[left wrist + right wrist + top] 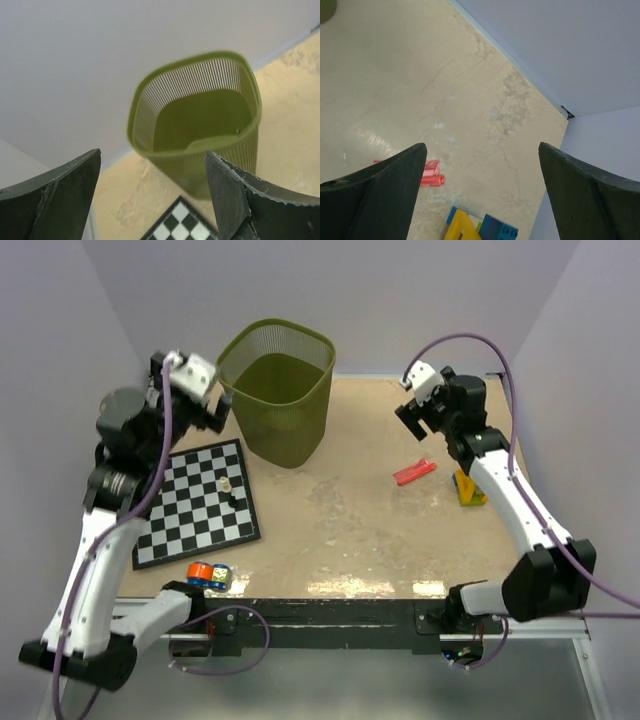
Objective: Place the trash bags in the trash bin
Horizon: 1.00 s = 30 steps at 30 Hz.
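Two dark fingers (65,195) of the left claw (222,410) fill the bottom corners of the left wrist view. They are spread wide with nothing between them. Past them stands the trash bin (131,120), an olive-green mesh wastebasket with a solid rim, upright on the tabletop (340,530). From above, this claw hangs close beside the bin's left side, near the rim.

The right claw (482,145) is spread just as wide and pinches nothing. It hovers above the right half of the tabletop, tilted steeply away from straight down.

The trash bag (414,472) is a small flat red strip lying on the tabletop below the right claw, which does not touch it. It is well apart from the bin, which sits at the far edge left of centre. Yellow and blue blocks (468,490) stand just to the right of the strip.

A black-and-white chessboard (200,502) lies flat in front of the bin on the left, with two small pieces (229,490) on it. A small orange, blue and white object (208,575) sits at the near edge below the board.
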Tool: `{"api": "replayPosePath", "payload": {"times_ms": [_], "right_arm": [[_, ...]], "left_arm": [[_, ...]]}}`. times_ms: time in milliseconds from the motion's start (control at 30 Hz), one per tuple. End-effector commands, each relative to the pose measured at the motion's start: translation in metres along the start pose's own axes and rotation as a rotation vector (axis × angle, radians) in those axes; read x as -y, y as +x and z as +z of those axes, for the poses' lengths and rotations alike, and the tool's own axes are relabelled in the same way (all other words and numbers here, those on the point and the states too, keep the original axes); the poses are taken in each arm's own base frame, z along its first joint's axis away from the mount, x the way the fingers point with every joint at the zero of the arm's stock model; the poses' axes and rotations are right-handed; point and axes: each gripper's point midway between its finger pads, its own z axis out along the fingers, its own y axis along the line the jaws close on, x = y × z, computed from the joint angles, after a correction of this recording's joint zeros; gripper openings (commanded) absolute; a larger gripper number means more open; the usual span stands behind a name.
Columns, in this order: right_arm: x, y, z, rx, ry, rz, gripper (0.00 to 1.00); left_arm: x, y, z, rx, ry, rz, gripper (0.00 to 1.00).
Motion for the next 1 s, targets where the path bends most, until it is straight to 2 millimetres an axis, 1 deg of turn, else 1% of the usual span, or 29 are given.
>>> {"api": "replayPosePath", "payload": {"times_ms": [0, 33, 67, 100, 133, 167, 233, 300, 333, 367, 433, 500, 533, 600, 733, 867, 933, 967], "right_arm": [[-0.032, 0.017, -0.009, 0.071, -0.11, -0.106, 0.97], [-0.039, 0.021, 0.0, 0.074, -0.133, -0.118, 0.96], [-0.049, 0.03, 0.017, 0.053, -0.177, -0.129, 0.95], [-0.053, 0.034, 0.03, 0.04, -0.208, -0.138, 0.95], [-0.056, 0.038, 0.043, 0.013, -0.239, -0.157, 0.94], [-0.063, 0.049, 0.056, -0.027, -0.299, -0.191, 0.92], [-0.071, 0.065, 0.077, -0.096, -0.391, -0.263, 0.83], [-0.084, 0.089, 0.09, -0.167, -0.508, -0.352, 0.72], [-0.09, 0.103, 0.093, -0.208, -0.56, -0.381, 0.69], [-0.092, 0.109, 0.095, -0.23, -0.585, -0.4, 0.67], [-0.093, 0.124, 0.095, -0.265, -0.616, -0.422, 0.65], [-0.092, 0.136, 0.089, -0.291, -0.644, -0.46, 0.65], [-0.093, 0.146, 0.084, -0.311, -0.663, -0.473, 0.65], [-0.09, 0.153, 0.078, -0.317, -0.662, -0.494, 0.65], [-0.079, 0.155, 0.071, -0.312, -0.65, -0.502, 0.64], [-0.077, 0.156, 0.062, -0.306, -0.668, -0.544, 0.6], [-0.078, 0.16, 0.055, -0.303, -0.675, -0.589, 0.59], [-0.078, 0.166, 0.051, -0.317, -0.68, -0.625, 0.58]], "left_arm": [[0.044, 0.075, -0.029, -0.053, 0.125, 0.133, 0.87], [0.053, 0.083, -0.028, -0.017, 0.138, 0.121, 0.87], [0.066, 0.102, -0.026, -0.027, 0.163, 0.087, 0.86], [0.076, 0.118, -0.024, -0.049, 0.192, 0.068, 0.85], [0.087, 0.132, -0.024, -0.078, 0.233, 0.056, 0.83], [0.096, 0.145, -0.024, -0.108, 0.272, 0.046, 0.81], [0.112, 0.163, -0.024, -0.139, 0.34, 0.03, 0.79], [0.126, 0.175, -0.024, -0.144, 0.396, 0.018, 0.78], [0.131, 0.177, -0.024, -0.141, 0.413, 0.019, 0.78], [0.134, 0.182, -0.022, -0.147, 0.422, 0.025, 0.78], [0.139, 0.192, -0.021, -0.159, 0.441, 0.04, 0.78], [0.144, 0.201, -0.019, -0.175, 0.473, 0.063, 0.78], [0.144, 0.202, -0.019, -0.178, 0.48, 0.073, 0.78], [0.145, 0.205, -0.017, -0.191, 0.487, 0.081, 0.78], [0.144, 0.207, -0.015, -0.202, 0.484, 0.086, 0.77], [0.139, 0.213, -0.01, -0.223, 0.451, 0.074, 0.77], [0.137, 0.215, -0.007, -0.237, 0.43, 0.054, 0.77], [0.136, 0.214, -0.005, -0.238, 0.425, 0.046, 0.77]]}}
